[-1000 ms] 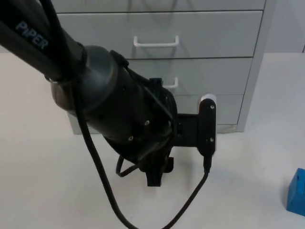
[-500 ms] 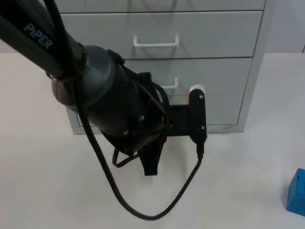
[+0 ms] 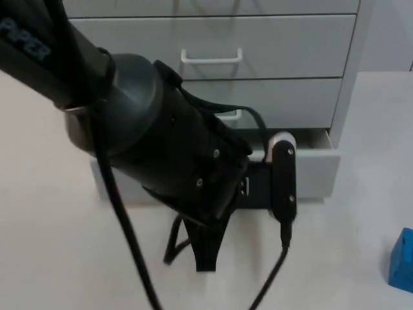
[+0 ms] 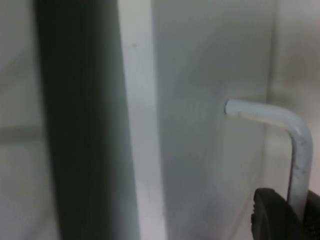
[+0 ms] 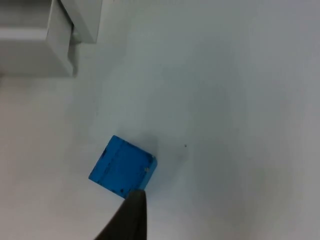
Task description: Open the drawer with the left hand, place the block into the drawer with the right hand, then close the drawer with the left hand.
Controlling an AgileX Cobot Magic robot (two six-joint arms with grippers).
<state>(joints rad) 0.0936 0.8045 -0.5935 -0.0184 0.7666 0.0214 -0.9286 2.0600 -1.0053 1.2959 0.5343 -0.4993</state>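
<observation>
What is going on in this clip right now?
The left gripper is at the white handle of the cabinet's bottom drawer, which stands partly pulled out. The blue block lies on the white table beside the cabinet, not yet picked up. The right gripper hovers well above the table.

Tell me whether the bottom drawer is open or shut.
Partly open: the bottom drawer juts forward of the drawers above it, and the left gripper is at its handle.
</observation>
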